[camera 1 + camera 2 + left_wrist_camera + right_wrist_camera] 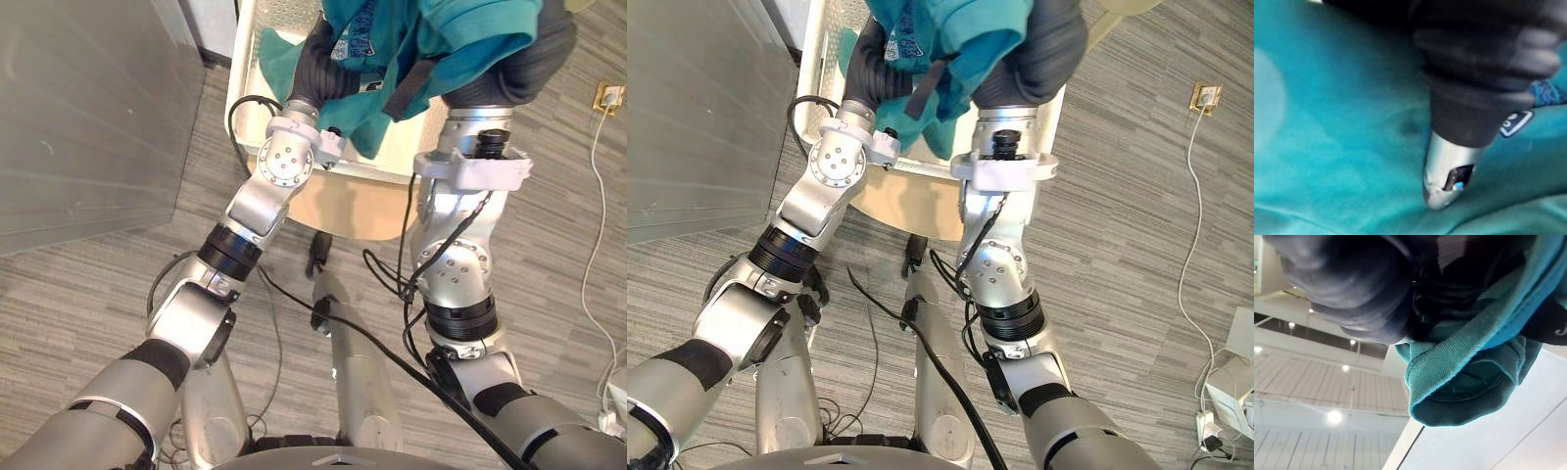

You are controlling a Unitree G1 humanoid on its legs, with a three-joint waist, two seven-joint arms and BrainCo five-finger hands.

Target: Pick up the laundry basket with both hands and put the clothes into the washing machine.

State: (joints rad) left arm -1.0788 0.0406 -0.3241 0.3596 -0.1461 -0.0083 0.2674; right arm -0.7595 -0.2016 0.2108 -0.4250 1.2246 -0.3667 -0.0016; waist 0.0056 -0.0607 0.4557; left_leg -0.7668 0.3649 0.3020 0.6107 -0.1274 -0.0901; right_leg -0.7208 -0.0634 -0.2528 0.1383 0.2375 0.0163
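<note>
Aloft | teal clothes [431, 39] draped over left hand [1444, 161], right hand [534, 59] | seemingly above basket [241, 73] | grips: cannot tell

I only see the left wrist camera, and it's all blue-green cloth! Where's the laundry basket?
Observer: The cream laundry basket is underneath the cloth.
Operator: Is the other robot hand helping?
Observer: Yes, the right robot hand is tucked under that same cloth.
Operator: What does its camera see?
Observer: Ceiling lights behind the cloth, so it seems to point upward.
</note>
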